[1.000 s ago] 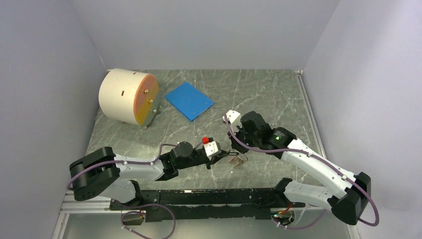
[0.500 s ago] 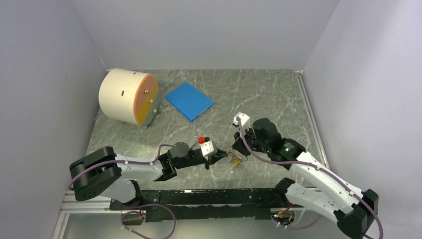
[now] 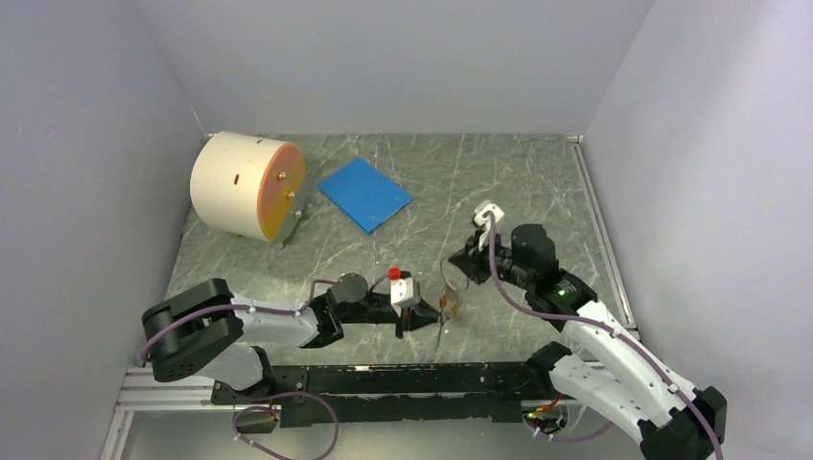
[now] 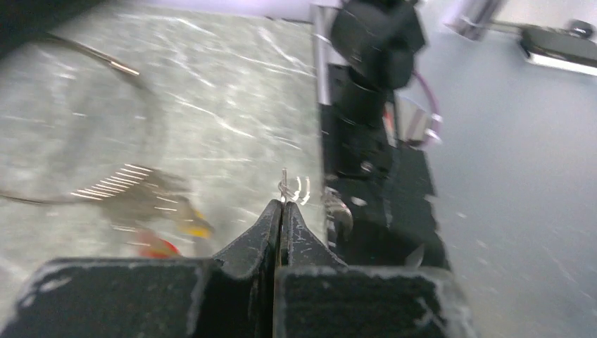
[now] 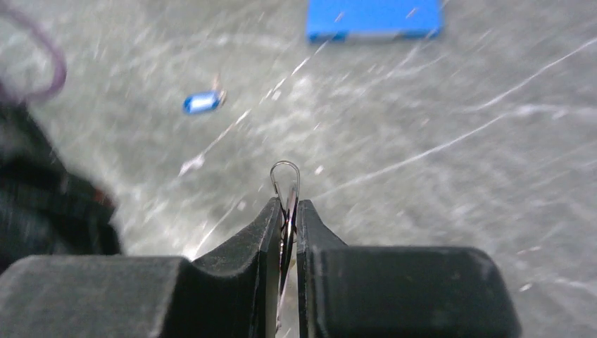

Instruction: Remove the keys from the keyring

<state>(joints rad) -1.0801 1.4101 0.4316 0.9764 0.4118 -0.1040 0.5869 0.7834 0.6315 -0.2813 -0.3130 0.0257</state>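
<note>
Right gripper (image 5: 285, 204) clamped on the keyring (image 5: 285, 172) loop; left gripper (image 4: 281, 205) pinched shut on its wire end. We saw the keys (image 3: 448, 304) between them, over the green marbled table (image 3: 518, 182). Blue pad (image 3: 364, 194) and drum (image 3: 247, 185) stood well behind, inside plain grey walls (image 3: 403, 57).

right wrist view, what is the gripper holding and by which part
The right gripper is shut on the keyring. It pinches the thin wire loop by one narrow end, and the rounded tip pokes out just past the jaws.
</note>
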